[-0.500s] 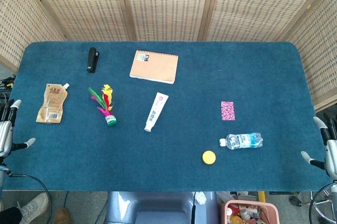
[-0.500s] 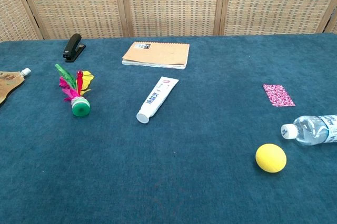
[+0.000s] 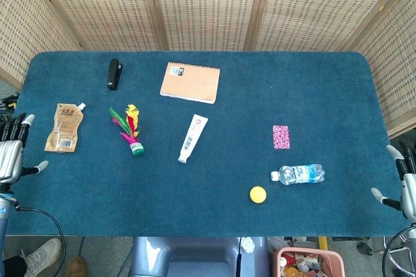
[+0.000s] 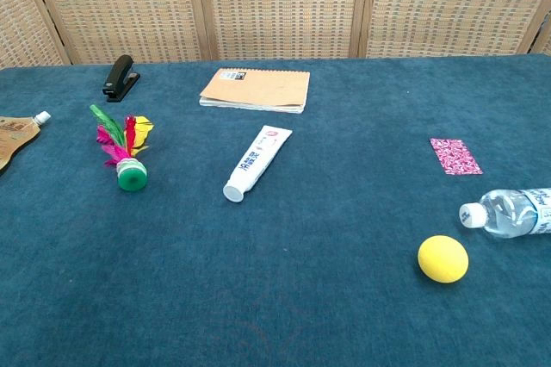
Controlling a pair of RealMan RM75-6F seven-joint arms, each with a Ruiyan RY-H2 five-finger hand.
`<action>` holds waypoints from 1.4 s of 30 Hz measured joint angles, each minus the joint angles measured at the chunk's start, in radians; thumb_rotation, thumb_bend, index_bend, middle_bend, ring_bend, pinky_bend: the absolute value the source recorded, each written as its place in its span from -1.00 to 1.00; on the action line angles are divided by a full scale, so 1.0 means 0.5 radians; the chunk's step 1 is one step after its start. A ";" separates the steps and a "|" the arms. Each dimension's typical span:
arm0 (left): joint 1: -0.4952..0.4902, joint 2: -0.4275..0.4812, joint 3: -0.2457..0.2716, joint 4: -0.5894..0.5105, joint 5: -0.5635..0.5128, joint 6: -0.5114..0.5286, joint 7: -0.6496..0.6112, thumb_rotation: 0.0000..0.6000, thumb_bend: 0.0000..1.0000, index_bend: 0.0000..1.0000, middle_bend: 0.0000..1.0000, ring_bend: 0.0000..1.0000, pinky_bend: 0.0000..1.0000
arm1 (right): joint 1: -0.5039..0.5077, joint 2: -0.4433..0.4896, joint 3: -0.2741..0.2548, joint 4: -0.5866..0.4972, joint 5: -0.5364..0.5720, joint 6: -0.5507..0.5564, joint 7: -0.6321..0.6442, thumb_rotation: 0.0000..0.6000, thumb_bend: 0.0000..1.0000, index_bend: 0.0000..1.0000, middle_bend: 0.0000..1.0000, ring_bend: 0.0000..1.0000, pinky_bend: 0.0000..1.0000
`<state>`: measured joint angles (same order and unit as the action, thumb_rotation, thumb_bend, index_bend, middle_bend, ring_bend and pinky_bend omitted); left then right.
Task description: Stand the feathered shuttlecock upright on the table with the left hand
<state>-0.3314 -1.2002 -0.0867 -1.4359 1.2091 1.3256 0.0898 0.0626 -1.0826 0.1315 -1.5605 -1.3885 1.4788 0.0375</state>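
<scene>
Lying on its side on the blue table (image 3: 221,101), left of centre in the head view: the feathered shuttlecock (image 3: 129,131), green base toward the lower edge of the frame, red, yellow and green feathers fanned toward the top. Held by nothing, well apart from both hands. At the far left edge, level with the table's near half, the left hand (image 3: 13,153), fingers spread and pointing up the frame, thumb out to the side, nothing in it. At the far right edge, low in the frame, the right hand (image 3: 402,183), only partly seen, fingers apart and empty (neither hand seen in the chest view). Left of the shuttlecock, a tan spouted pouch (image 3: 65,127); above it, toward the upper left, a black stapler (image 3: 114,73). To the right, a white tube (image 3: 193,138) lying diagonally, and above that a brown spiral notebook (image 3: 190,82). Further right, a pink patterned card (image 3: 281,137), a water bottle (image 3: 299,174) on its side, and a yellow ball (image 3: 258,194) just below it.
</scene>
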 measured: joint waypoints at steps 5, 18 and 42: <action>-0.198 -0.192 -0.023 0.551 0.130 -0.213 -0.175 1.00 -0.96 -0.30 -1.00 -1.00 -1.00 | 0.016 -0.002 0.002 -0.011 0.033 -0.054 -0.018 1.00 -1.00 -1.00 -1.00 -1.00 -1.00; -0.773 -0.988 0.080 2.104 0.541 -0.814 -0.827 1.00 -0.74 -0.13 -1.00 -1.00 -1.00 | 0.084 -0.053 0.020 0.016 0.162 -0.201 -0.143 1.00 -1.00 -1.00 -1.00 -1.00 -1.00; -1.040 -1.318 0.153 2.434 0.649 -1.016 -0.990 1.00 -0.50 -0.01 -1.00 -1.00 -1.00 | 0.116 -0.075 0.030 0.061 0.233 -0.275 -0.144 1.00 -1.00 -1.00 -1.00 -1.00 -1.00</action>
<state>-0.8515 -1.8592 -0.0100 -0.2190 1.5336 0.8174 -0.4053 0.1208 -1.1203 0.1465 -1.5302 -1.2721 1.3415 -0.0346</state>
